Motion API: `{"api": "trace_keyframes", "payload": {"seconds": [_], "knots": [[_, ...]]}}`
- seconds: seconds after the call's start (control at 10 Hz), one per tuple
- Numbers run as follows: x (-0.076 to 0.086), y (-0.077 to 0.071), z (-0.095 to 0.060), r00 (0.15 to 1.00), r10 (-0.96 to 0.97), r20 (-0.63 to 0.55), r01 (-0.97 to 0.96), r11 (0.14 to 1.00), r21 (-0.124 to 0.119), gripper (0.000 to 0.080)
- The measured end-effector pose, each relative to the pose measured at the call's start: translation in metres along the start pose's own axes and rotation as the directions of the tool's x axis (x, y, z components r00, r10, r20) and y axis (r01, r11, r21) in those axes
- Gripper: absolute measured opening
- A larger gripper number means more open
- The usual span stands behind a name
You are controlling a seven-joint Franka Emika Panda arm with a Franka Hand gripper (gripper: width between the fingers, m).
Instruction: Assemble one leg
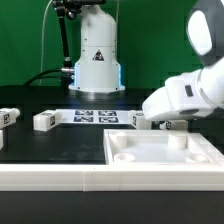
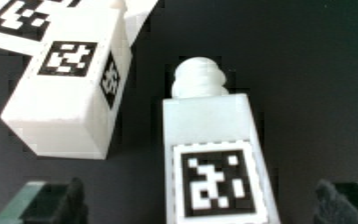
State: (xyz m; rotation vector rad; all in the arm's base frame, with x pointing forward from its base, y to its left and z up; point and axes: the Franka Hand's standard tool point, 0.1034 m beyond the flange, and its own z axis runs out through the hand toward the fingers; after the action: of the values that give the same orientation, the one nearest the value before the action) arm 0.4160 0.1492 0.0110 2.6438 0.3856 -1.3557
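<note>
In the wrist view a white leg [image 2: 210,150] lies on the black table, its marker tag facing up and a rounded peg at its far end. My gripper [image 2: 197,205] is open, with one dark finger [image 2: 51,200] on each side of the leg, apart from its sides. A second leg [image 2: 69,92] lies close beside the first. In the exterior view my gripper [image 1: 167,122] is low over the table just behind the tray-like piece, and the arm's white body hides most of it. One leg [image 1: 138,120] shows beside it.
The large white tray-like piece [image 1: 150,163] lies in front. The marker board [image 1: 95,116] lies mid-table. Two more legs [image 1: 43,121] [image 1: 8,118] lie at the exterior view's left. Another tagged white piece [image 2: 30,22] shows at the wrist view's corner.
</note>
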Motion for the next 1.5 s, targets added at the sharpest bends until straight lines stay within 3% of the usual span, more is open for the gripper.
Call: {"api": "trace_keyframes", "payload": {"seconds": [0.1, 0.3, 0.4, 0.5, 0.9, 1.0, 1.3, 1.4, 1.5], "knots": [[0.003, -0.001, -0.002, 1.000, 0.000, -0.013, 0.000, 1.000, 0.001, 0.0648], [0.003, 0.000, -0.002, 1.000, 0.000, -0.012, 0.000, 1.000, 0.001, 0.0394], [0.003, 0.000, -0.002, 1.000, 0.000, -0.011, 0.000, 1.000, 0.001, 0.0394], [0.003, 0.000, -0.002, 1.000, 0.000, -0.011, 0.000, 1.000, 0.001, 0.0289], [0.000, 0.000, -0.003, 1.000, -0.011, -0.007, 0.011, 1.000, 0.006, 0.0289], [-0.010, 0.003, -0.014, 1.000, -0.026, -0.006, 0.026, 0.999, 0.026, 0.0289], [-0.053, 0.014, -0.056, 1.000, -0.010, -0.014, 0.010, 1.000, 0.023, 0.0290], [-0.060, 0.016, -0.067, 0.999, -0.011, -0.038, 0.012, 1.000, 0.022, 0.0290], [-0.061, 0.016, -0.067, 0.998, -0.019, -0.056, 0.020, 1.000, 0.018, 0.0290]]}}
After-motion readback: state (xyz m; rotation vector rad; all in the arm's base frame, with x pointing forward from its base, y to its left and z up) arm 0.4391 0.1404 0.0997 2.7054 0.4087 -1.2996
